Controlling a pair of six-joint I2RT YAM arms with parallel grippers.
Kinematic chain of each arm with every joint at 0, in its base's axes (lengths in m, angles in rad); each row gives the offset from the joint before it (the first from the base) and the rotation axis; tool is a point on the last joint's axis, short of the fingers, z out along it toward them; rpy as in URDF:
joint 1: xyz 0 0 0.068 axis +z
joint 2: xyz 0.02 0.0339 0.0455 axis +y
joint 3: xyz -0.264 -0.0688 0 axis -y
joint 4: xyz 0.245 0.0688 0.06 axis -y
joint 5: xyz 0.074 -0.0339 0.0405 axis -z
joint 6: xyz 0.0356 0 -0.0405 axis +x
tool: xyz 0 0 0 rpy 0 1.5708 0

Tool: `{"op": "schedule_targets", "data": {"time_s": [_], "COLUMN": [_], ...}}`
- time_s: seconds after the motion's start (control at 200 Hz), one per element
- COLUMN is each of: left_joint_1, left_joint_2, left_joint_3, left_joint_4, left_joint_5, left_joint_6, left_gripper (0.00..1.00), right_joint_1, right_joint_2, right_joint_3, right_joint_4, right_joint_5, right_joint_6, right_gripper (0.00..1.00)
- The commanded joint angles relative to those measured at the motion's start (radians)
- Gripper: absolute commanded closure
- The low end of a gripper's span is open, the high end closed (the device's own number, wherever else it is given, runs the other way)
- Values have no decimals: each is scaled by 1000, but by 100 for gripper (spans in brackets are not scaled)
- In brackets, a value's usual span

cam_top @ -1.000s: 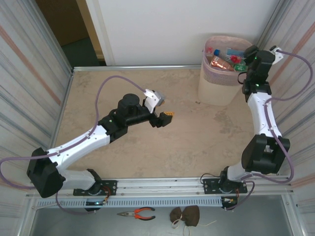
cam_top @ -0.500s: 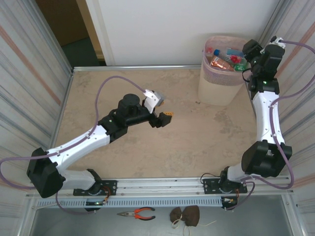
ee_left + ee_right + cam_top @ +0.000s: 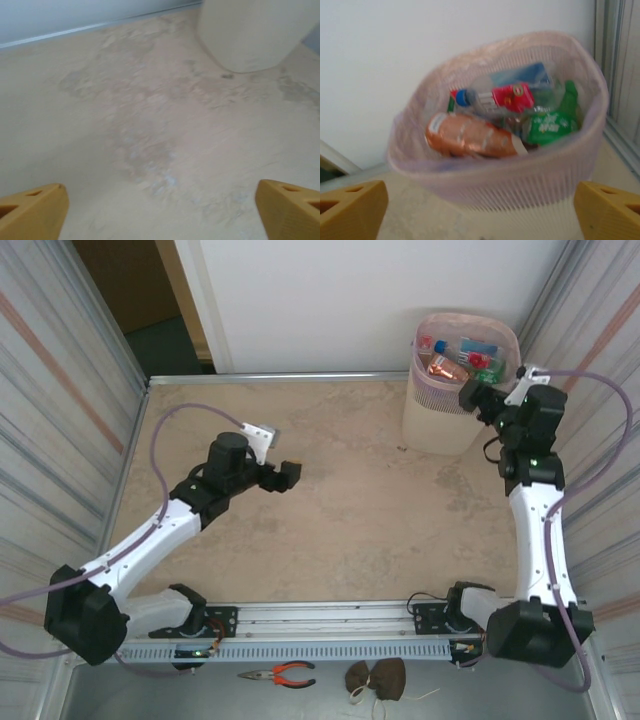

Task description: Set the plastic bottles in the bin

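Note:
The pale pink slatted bin [image 3: 432, 400] stands at the table's back right corner, lined with a clear bag. Inside lie several plastic bottles [image 3: 455, 358]: an orange-labelled one [image 3: 470, 135], a clear one with a red label and blue cap [image 3: 505, 97], and a green one [image 3: 550, 125]. My right gripper [image 3: 472, 397] hangs beside the bin's near right side, facing the bin [image 3: 520, 185], open and empty, its yellow fingertips [image 3: 350, 207] wide apart. My left gripper [image 3: 290, 472] hovers over the bare tabletop left of centre, open and empty, with the bin's base [image 3: 255, 30] far ahead of it.
Orange-handled pliers [image 3: 280, 673] and a brown cloth lump [image 3: 377, 678] lie below the front rail, off the table. Corrugated walls close in both sides, and a white wall stands behind the bin. The marbled beige tabletop [image 3: 380, 510] stretches between the arms.
The right arm has drawn back and down from above the bin to its side, and its jaws have opened wide. The left arm has pulled back to the left and opened wider.

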State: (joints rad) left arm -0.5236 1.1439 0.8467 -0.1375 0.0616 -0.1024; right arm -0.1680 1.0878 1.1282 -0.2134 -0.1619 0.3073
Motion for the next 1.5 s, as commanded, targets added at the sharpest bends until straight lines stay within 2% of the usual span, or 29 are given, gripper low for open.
{"op": "schedule_targets", "data": {"time_s": [0.0,0.09,0.266,0.386,0.601,0.726,0.877,1.052,1.122,1.192,1.323,1.408,1.493], "left_joint_1": [68,137,212,255,307,368,428,539,557,561,560,561,558], "left_joint_2": [-63,-87,-115,-95,-12,35,89,183,242,296,369,363,372], "left_joint_3": [-61,-106,-202,-273,-394,-475,-525,-548,-539,-522,-491,-451,-440], "left_joint_4": [-38,-32,53,161,399,593,791,976,1012,1032,1044,951,939], "left_joint_5": [-76,-88,-231,-264,-288,-212,-120,70,107,124,150,166,160], "left_joint_6": [-1,-2,26,89,171,167,213,161,159,159,169,179,188], "left_gripper": [1,1,1,1,1,1,1,1,1,1,2,1,1], "right_joint_1": [13,22,53,75,120,124,149,162,161,151,142,133,121], "right_joint_2": [-49,-73,-53,21,186,251,325,419,459,447,451,455,456], "right_joint_3": [-118,-227,-462,-593,-717,-771,-774,-773,-771,-750,-745,-735,-723], "right_joint_4": [-13,40,247,453,762,911,1006,1084,1124,1061,1061,1047,1026], "right_joint_5": [3,36,117,152,188,190,176,166,165,153,134,128,152], "right_joint_6": [-92,-119,-141,-172,-209,-204,-245,-264,-268,-259,-254,-242,-220], "right_gripper": [1,1,1,1,1,1,1,1,1,1,1,1,1]}}
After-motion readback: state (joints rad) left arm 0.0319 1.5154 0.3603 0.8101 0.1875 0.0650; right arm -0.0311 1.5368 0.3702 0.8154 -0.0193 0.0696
